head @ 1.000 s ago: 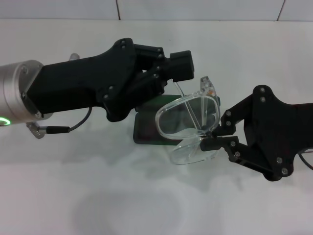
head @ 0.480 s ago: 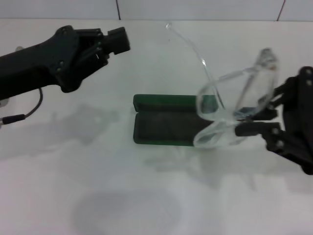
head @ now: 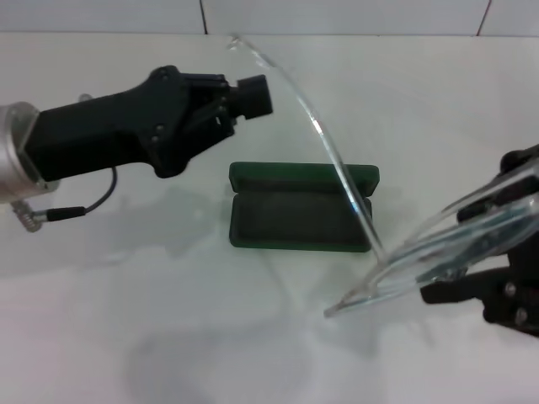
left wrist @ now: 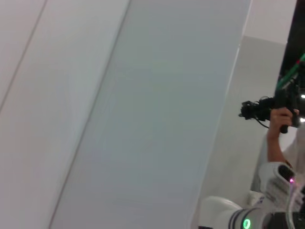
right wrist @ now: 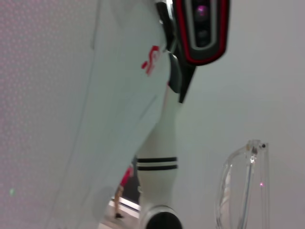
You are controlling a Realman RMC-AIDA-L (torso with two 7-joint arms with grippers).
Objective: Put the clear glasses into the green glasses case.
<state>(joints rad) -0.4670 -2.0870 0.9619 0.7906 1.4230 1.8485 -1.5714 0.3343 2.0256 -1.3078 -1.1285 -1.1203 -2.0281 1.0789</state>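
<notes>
While held aloft, clear glasses (head: 438,248) tilted, temple (head: 312,126) up-left

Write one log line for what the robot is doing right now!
right gripper: holds glasses raised, right of case | left gripper: empty, behind case | case: open on table, empty
</notes>
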